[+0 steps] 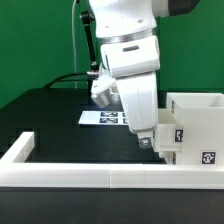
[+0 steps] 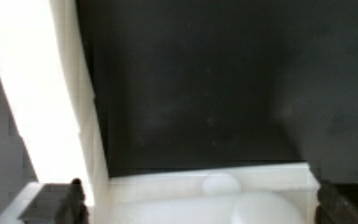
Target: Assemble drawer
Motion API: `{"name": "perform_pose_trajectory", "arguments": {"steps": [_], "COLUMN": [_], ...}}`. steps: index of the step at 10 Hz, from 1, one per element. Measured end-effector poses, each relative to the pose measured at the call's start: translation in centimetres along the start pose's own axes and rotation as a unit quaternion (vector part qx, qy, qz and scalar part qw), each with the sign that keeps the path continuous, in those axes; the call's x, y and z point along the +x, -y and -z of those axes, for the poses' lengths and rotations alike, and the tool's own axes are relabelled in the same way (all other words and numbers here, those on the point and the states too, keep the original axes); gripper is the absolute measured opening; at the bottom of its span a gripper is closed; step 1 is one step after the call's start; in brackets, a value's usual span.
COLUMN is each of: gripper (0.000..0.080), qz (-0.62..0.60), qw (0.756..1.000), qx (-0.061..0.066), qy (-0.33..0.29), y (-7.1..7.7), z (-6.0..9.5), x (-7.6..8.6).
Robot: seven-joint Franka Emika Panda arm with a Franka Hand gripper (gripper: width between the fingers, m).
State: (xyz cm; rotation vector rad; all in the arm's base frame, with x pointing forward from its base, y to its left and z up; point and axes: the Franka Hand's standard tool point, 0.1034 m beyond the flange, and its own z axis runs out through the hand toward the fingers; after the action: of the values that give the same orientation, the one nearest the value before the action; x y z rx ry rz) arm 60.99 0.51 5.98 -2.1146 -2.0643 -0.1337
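The white drawer casing point(image 1: 196, 128) stands at the exterior view's right, with black-and-white tags on its faces. My gripper point(image 1: 149, 141) hangs low beside the casing's near-left side, close to the table. In the wrist view the gripper point(image 2: 202, 203) is open, and its dark fingers point(image 2: 55, 202) stand far apart. A blurred white drawer part with a round knob point(image 2: 220, 184) lies between them. A tall white panel point(image 2: 48, 90) runs along one side. I cannot tell whether the fingers touch the white part. The upper drawer shows pulled out of the casing, to the left, in the exterior view.
The marker board point(image 1: 103, 118) lies flat on the black table point(image 1: 55, 115) behind the arm. The low white border wall point(image 1: 90, 176) runs along the front and the exterior view's left. A black cable point(image 1: 60, 80) runs behind the arm.
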Motion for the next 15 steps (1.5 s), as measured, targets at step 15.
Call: {"name": "perform_pose_trajectory", "arguments": {"steps": [15], "gripper": [0.0649], "qz": [0.004], "qw": [1.0], "qx": [0.003], "qy": [0.015], "y": [-0.4], "z": [1.4], "x": [-2.0]}}
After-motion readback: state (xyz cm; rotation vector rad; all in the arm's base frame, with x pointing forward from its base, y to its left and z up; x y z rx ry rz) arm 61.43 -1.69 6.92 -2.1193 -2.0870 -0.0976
